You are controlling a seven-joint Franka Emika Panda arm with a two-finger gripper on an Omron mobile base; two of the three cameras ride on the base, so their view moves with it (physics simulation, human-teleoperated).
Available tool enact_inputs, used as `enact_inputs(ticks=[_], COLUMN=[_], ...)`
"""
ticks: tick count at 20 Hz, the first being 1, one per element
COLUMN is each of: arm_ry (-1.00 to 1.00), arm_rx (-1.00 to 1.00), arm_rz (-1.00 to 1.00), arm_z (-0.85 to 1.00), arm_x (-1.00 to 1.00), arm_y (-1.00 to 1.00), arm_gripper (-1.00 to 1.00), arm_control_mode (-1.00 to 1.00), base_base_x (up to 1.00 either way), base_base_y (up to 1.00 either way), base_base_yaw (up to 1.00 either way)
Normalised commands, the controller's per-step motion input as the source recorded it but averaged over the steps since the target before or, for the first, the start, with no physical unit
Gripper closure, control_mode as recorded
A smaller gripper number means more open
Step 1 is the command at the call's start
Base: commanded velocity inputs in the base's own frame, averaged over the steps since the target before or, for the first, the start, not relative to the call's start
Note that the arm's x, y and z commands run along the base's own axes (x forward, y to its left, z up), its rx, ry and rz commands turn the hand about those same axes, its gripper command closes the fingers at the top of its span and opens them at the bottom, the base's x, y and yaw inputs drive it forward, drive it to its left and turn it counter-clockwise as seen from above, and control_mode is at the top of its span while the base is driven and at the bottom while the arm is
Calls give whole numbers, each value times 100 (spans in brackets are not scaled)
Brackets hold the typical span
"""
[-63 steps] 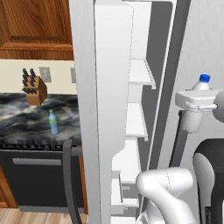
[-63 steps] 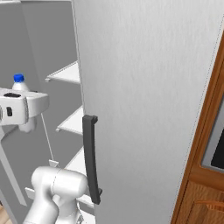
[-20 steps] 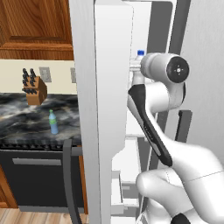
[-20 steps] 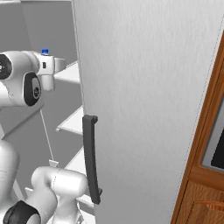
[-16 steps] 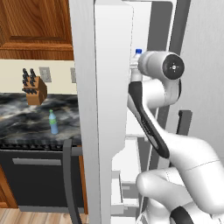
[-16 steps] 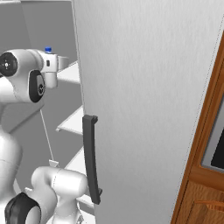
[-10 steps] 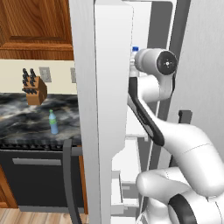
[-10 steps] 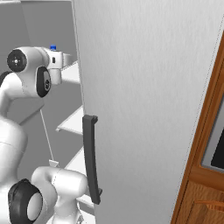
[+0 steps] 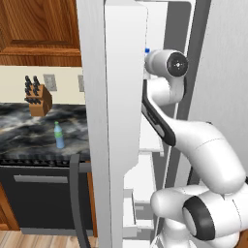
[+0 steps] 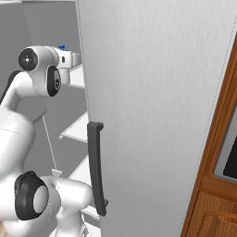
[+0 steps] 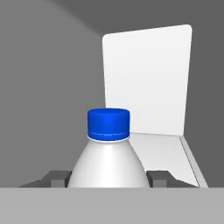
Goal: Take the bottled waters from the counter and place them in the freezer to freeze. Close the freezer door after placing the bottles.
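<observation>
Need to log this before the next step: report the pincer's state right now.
Pincer: closed on the white bottle with the blue cap, held upright inside the freezer.

1. All three views are rendered, sharp from front to back, with no motion blur, grain or bent edges.
2. Light is even and soft; the freezer door (image 9: 123,97) reads bright and nearly flat white.
3. The freezer (image 11: 52,65) interior turns dim grey in the hand view, with a diagonal shadow across its upper wall.
4. The counter (image 9: 29,131) shows faint sheen, no hard glare.
</observation>
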Motion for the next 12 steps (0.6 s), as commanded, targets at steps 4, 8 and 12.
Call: enact_inputs(ticks=[4,8,12], arm_ry=[-2,-7,-8], arm_rx=[-1,-2,-1], arm_rz=[0,0,0], arm_z=[0,0,0], arm_x=[40,36,22], arm_y=[0,0,-3], arm_gripper=[100,100,100], arm_control_mode=[-100,-100,-100], base_base_x=[0,0,0], base_base_y=[0,0,0], base_base_yaw=[0,0,0])
